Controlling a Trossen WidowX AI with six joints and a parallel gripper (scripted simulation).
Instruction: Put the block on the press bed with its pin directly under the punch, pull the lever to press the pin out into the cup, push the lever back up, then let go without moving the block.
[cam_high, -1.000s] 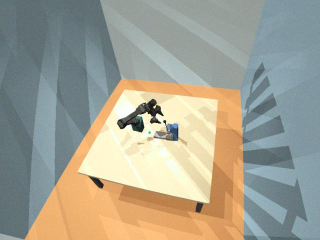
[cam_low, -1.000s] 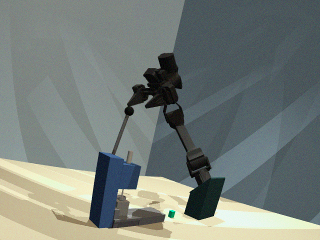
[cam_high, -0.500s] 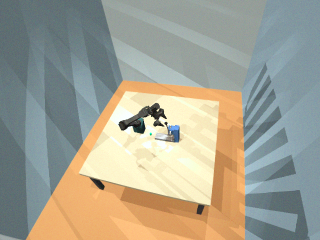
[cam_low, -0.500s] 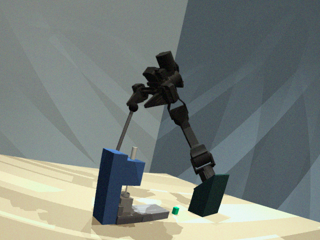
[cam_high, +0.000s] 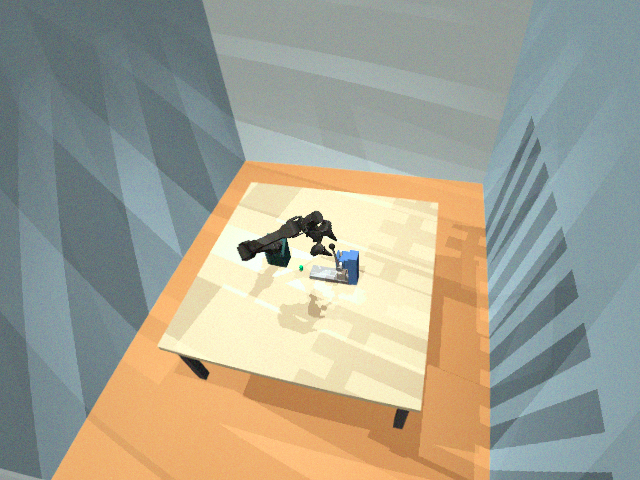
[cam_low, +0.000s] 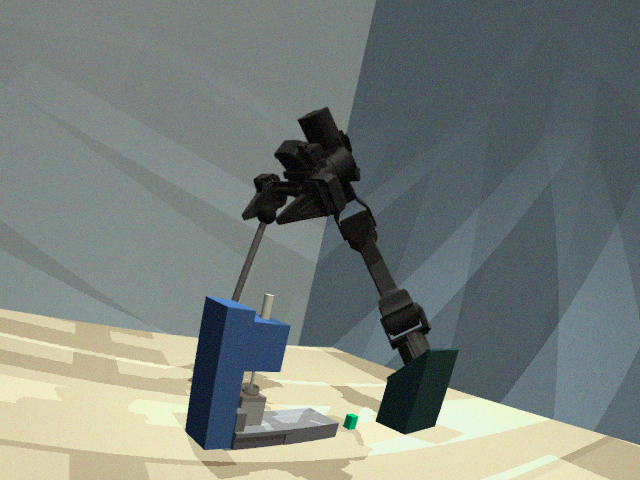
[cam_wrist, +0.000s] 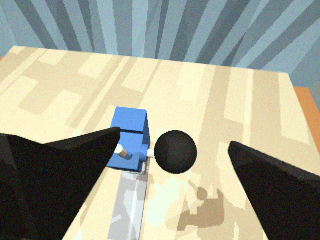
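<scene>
Hovering with my jaws wide open, I have the two dark fingers of my gripper (cam_high: 333, 247) (cam_low: 261, 220) (cam_wrist: 175, 136) on either side of one round black knob (cam_high: 331, 246) (cam_low: 266, 213) (cam_wrist: 175, 151), and I grip nothing. The knob is a smooth ball topping one lever (cam_high: 336, 259) (cam_low: 249, 260) (cam_wrist: 151, 153), a straight grey rod. Its long axis runs steeply upward from beside the press (cam_high: 353, 266) (cam_low: 214, 372) (cam_wrist: 131, 120), its top leaning toward my base (cam_high: 280, 255) (cam_low: 421, 392) in the exterior view.

The press is a single boxy blue body with a plain matte surface: a tall column and one shorter head jutting toward my base. One pale upright cylinder (cam_low: 267, 305) (cam_wrist: 120, 150) stands out of the head's top. Below the head I see one slim punch (cam_low: 252, 378), pointing down to a round grey collar (cam_low: 250, 390) over the block (cam_high: 342, 275) (cam_low: 253, 410).

I count one block, grey and squared, standing upright on the press bed (cam_high: 323, 272) (cam_low: 305, 423) (cam_wrist: 129, 205) close to the column. The pin is too small for me to make out. The bed is a low, flat grey slab, its long axis reaching from the column toward my base. One small green cube (cam_high: 300, 268) (cam_low: 351, 421) sits between the bed's free end and my base, apart from both, on the pale table (cam_high: 232, 320) (cam_low: 516, 428) (cam_wrist: 215, 90).
</scene>
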